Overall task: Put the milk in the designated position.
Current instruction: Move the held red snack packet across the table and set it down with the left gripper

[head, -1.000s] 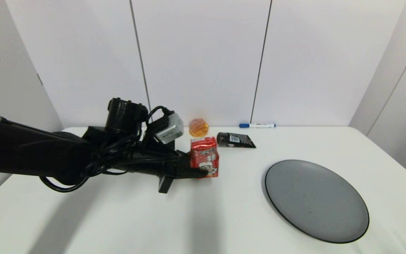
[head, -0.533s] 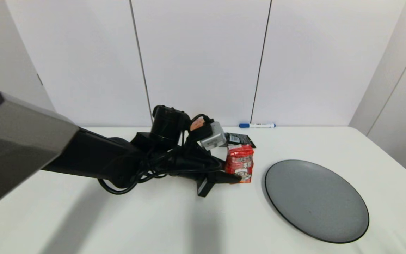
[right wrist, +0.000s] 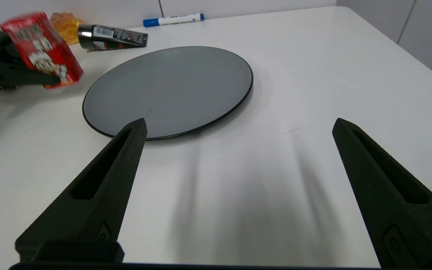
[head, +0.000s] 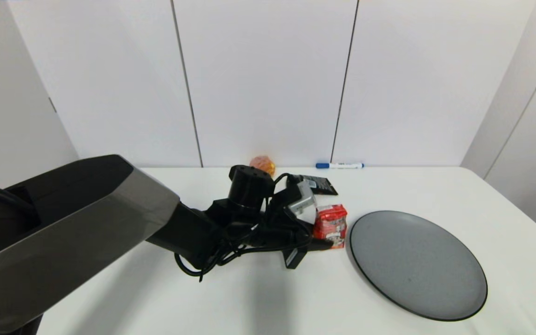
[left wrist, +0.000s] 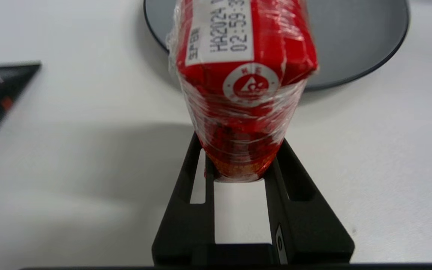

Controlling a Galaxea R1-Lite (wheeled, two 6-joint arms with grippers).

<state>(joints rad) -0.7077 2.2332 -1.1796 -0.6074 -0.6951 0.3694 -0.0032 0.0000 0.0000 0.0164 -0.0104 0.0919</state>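
Left gripper (left wrist: 240,176) is pinching the milk (head: 331,225) low on its sides, just beside the plate (head: 417,265). Film-wrapped carton: likely light, slippery, crushable. Right gripper (right wrist: 238,127) is idling wide open.

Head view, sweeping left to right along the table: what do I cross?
Left claw shut on the milk → grey plate. Along the back edge: orange object → black tube → blue marker.

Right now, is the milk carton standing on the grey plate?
No, the milk is held in the left gripper beside the plate, left of its rim.
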